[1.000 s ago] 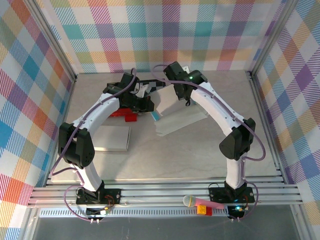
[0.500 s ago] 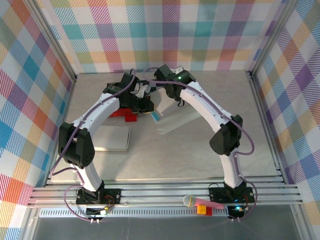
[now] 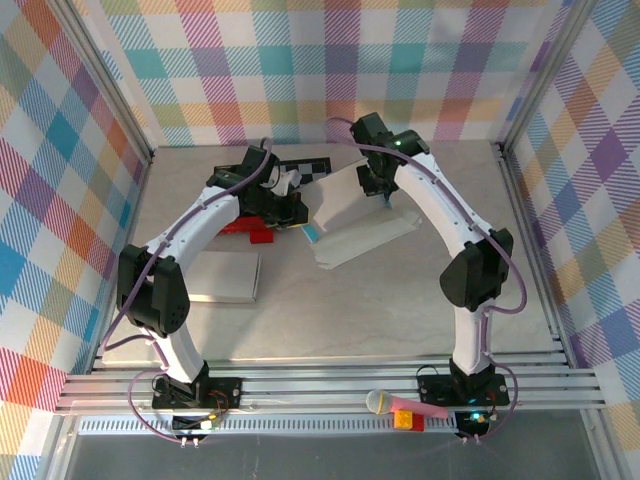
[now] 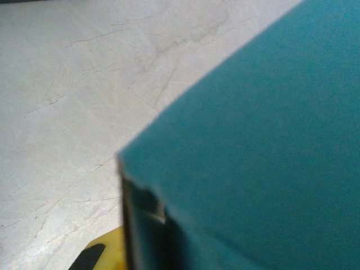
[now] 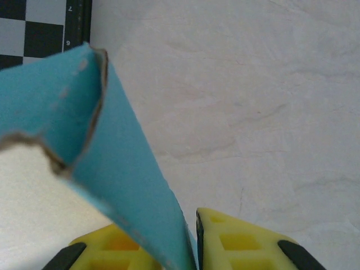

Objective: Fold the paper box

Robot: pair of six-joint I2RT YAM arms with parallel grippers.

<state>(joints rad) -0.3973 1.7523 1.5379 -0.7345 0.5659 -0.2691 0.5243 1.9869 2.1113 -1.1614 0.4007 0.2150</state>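
The paper box (image 3: pixel 355 225), white outside and teal inside, lies partly unfolded mid-table. My left gripper (image 3: pixel 300 212) is shut on its left edge. In the left wrist view a teal panel (image 4: pixel 259 140) looms close, and one yellow finger (image 4: pixel 104 256) shows at the bottom. My right gripper (image 3: pixel 385 188) is at the box's back right edge. In the right wrist view a teal flap (image 5: pixel 112 157) runs down between the yellow fingers (image 5: pixel 247 242). The right gripper (image 5: pixel 190 228) is slightly open, with a thin gap beside the flap.
A flat white box (image 3: pixel 225 276) lies at the left, and a red block (image 3: pixel 248 230) sits under my left arm. A checkerboard (image 3: pixel 312 168) lies behind the box. Plaid walls close in three sides. A pink microphone (image 3: pixel 400 405) rests on the front rail.
My right wrist swung left over the box, then back right to its rear edge, and its jaws parted slightly. The left arm has stayed put.
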